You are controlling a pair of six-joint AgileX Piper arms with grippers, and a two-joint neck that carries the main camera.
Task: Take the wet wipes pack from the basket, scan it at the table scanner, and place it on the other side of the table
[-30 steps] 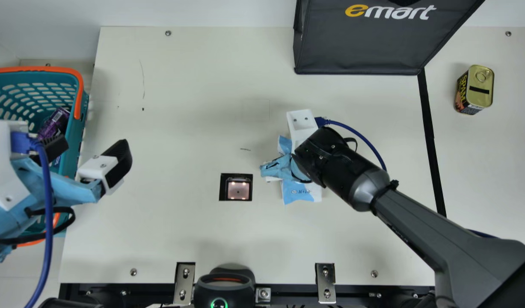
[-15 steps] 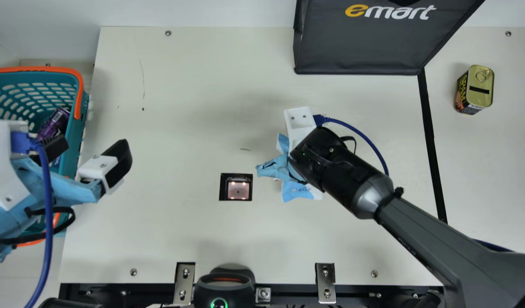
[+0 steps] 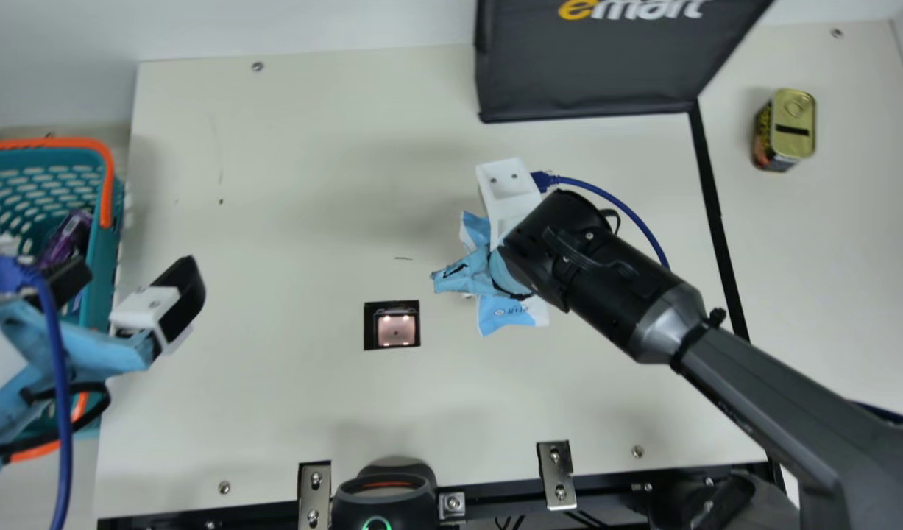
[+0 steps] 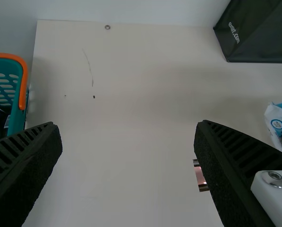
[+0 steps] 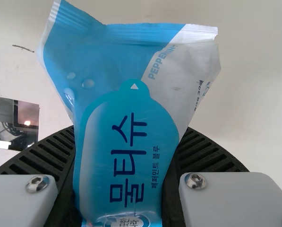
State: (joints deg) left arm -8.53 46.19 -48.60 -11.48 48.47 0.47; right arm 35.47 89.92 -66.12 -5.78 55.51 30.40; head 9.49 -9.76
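Across the table (image 3: 274,397), the wet wipes pack (image 5: 126,127) rose in the right gripper.

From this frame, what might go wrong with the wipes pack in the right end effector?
The soft wipes pack is pinched between the right end effector's fingers with both ends free, so it might sag or slip. It is to the right of the table scanner, not over it; if it hasn't been read, carrying it across could miss the scan. The can stands beyond the black strip, so a careless placement might knock it.
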